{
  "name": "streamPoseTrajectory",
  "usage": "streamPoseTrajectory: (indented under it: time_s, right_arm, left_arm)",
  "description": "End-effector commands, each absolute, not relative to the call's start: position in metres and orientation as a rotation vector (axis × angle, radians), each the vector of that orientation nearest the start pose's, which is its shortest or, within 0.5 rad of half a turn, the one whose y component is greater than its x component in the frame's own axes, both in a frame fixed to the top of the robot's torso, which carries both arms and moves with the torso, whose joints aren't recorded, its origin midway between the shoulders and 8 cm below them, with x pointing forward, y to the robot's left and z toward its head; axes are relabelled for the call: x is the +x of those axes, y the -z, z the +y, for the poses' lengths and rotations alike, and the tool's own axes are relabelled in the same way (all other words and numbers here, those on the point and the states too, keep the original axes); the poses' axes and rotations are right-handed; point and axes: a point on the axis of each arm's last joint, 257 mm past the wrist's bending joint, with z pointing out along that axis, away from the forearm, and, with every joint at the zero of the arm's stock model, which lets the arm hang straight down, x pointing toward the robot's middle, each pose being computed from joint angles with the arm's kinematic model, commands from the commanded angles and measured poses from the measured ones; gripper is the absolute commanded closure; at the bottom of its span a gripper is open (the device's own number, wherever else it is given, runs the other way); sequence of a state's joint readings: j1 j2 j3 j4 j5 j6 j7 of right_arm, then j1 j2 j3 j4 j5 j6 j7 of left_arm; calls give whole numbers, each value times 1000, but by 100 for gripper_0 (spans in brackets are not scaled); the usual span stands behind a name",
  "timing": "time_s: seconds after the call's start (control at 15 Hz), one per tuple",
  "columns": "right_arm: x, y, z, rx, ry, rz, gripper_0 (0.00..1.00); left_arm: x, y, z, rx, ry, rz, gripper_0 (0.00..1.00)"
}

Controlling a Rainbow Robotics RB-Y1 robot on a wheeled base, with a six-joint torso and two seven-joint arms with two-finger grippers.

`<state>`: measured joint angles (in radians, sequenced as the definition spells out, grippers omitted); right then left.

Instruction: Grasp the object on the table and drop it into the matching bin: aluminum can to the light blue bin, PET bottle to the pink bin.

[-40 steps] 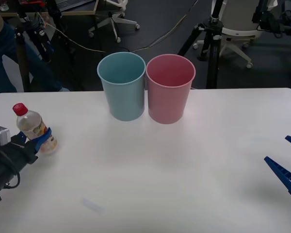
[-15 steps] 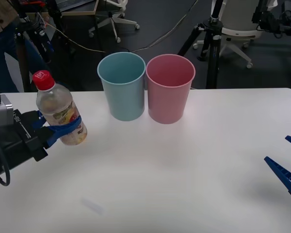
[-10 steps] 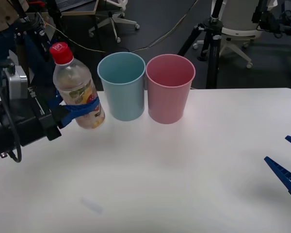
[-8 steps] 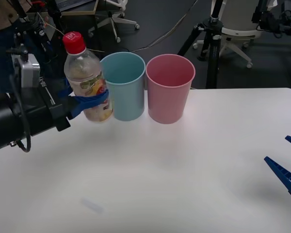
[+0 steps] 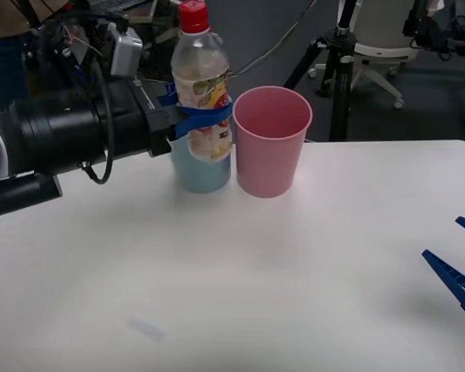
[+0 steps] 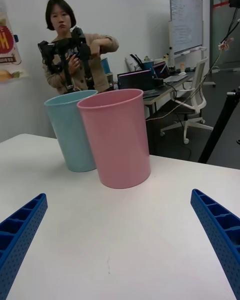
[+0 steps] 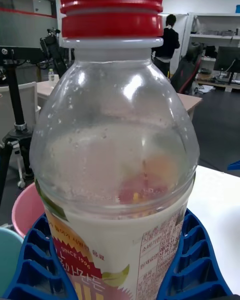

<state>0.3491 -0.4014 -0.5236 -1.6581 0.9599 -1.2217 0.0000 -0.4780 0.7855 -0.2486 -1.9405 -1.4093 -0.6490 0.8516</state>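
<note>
Left gripper clamped around upright PET bottle (red cap up), in front of light blue bin; right gripper spread apart.

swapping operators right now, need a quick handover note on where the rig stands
Left claw: shut on the PET bottle, held upright in the air in front of the light blue bin, just left of the pink bin.
Right claw: open, parked low over the table at the right edge.
Done: bottle grasped and lifted off the table.
Left: carry it right until it is over the pink bin, open the claw, drop it in. Both bins stand upright, side by side.
</note>
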Motion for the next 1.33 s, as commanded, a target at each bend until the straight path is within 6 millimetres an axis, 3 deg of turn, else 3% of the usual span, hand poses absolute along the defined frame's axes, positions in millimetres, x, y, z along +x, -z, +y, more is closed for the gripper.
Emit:
streamPoseTrajectory:
  time_s: [0.07, 0.6, 1.13, 1.33]
  right_arm:
    - [342, 169, -330, -465, -567, 1441, 0]
    - [342, 169, -330, -465, -567, 1441, 0]
    - [342, 169, -330, -465, -567, 1441, 0]
    - [342, 169, -330, -465, -567, 1441, 0]
  left_arm:
    - [488, -26, 26, 905, 757, 1355, 100]
    - [565, -37, -19, 857, 666, 1355, 99]
    - [608, -15, -65, 774, 660, 1419, 99]
    - [617, -2, -71, 745, 643, 1442, 100]
